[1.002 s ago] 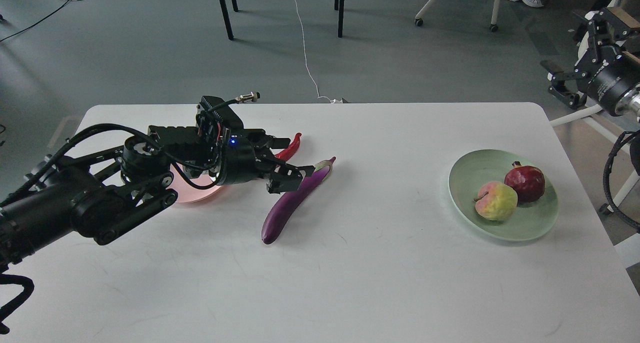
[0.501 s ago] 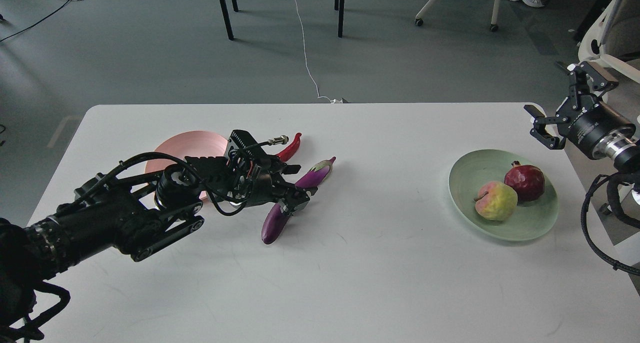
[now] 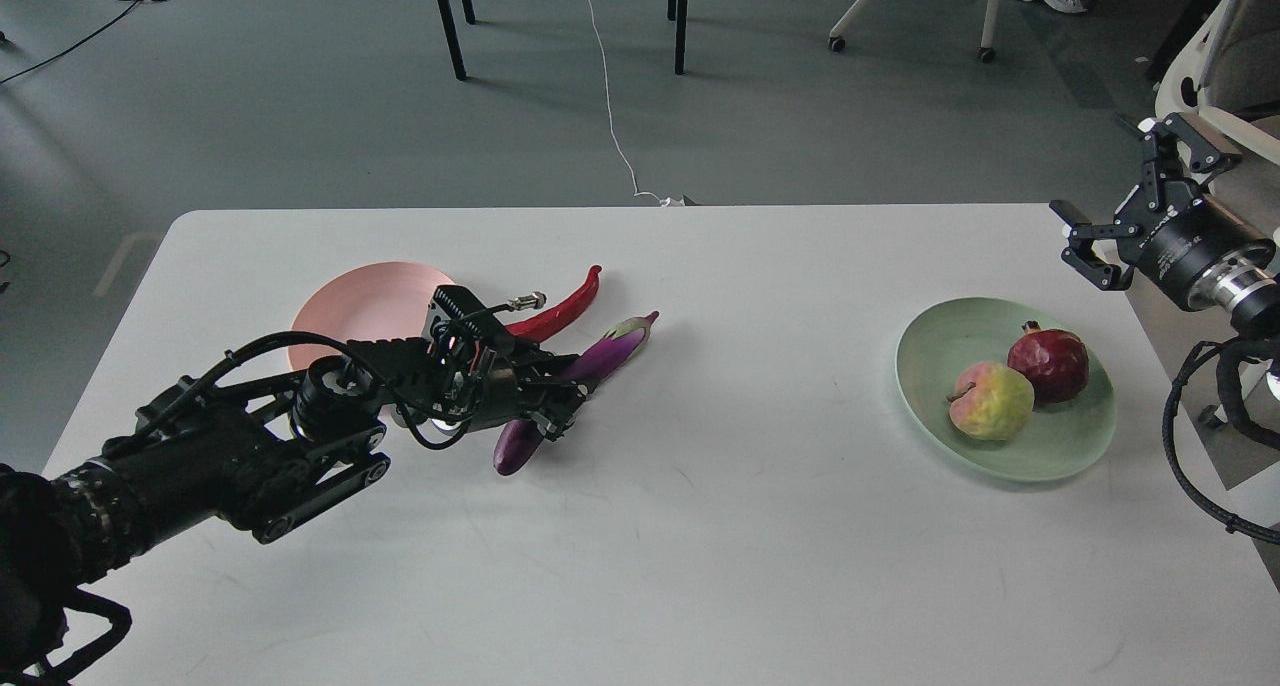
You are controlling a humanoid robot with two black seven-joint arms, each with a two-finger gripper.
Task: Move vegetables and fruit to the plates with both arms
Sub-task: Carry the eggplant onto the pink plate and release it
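My left gripper is shut on the middle of the long purple eggplant, which lies slanted right of the pale pink plate. The red chili pepper lies just behind the eggplant, next to the pink plate's right rim. The pink plate holds nothing that I can see; my arm covers its near part. The dark red pomegranate and the yellow-pink peach-like fruit sit together on the mint green plate at the right. My right gripper is open and empty, raised at the table's far right corner.
The white table has rounded corners and bare surface between the two plates and in front. Behind it on the grey floor stand black chair legs and a white cable. A white chair frame stands at the far right.
My left gripper has come down and closed on the eggplant, then pulled it a little left toward the pink plate. My right arm came down a little and now holds almost still.
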